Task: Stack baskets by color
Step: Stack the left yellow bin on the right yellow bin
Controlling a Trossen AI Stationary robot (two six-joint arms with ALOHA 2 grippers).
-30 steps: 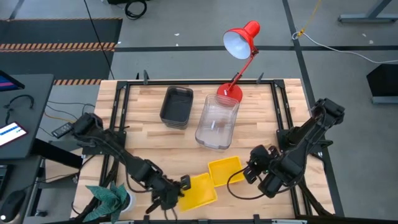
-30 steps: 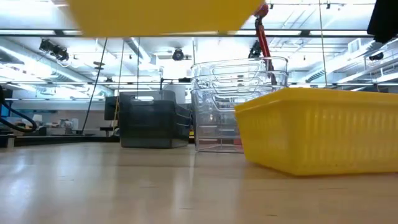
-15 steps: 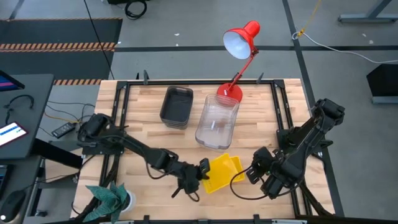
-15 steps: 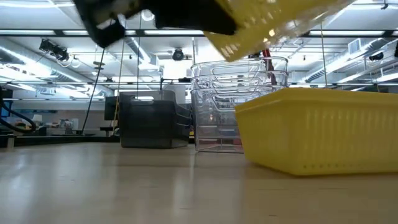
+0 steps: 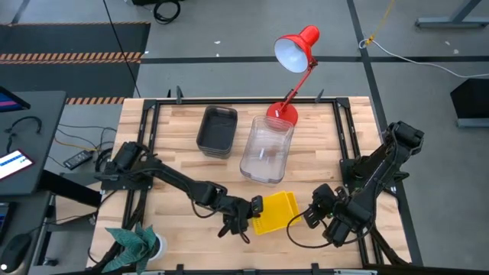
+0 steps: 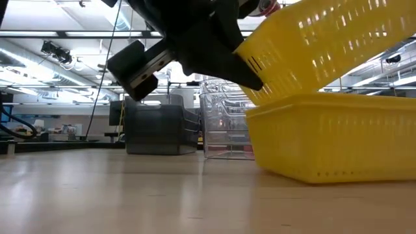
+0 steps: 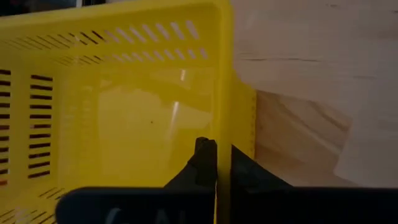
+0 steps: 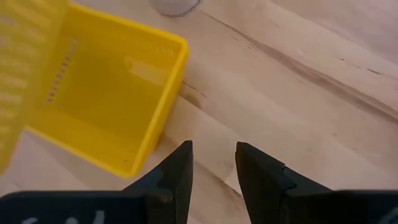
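Grey stack (image 5: 217, 131): done, at the table's back, opaque. Clear stack (image 5: 267, 150): done, just beside it, see-through, rounded corners. Yellow baskets: unfinished. You have the left gripper (image 5: 254, 206) pinched on the rim of a tilted yellow basket (image 6: 325, 39), above the resting yellow basket (image 6: 335, 140) at front centre; slotted walls, glossy plastic. Right gripper (image 8: 212, 163): apart, holding nothing, beside them.

- Your high view looks down at a slant on the whole table (image 5: 183, 164).
- Your low view sits at tabletop height, facing the room.
- Your wrist views look past their fingers, close up.
- All four share the yellow baskets (image 5: 275, 210).
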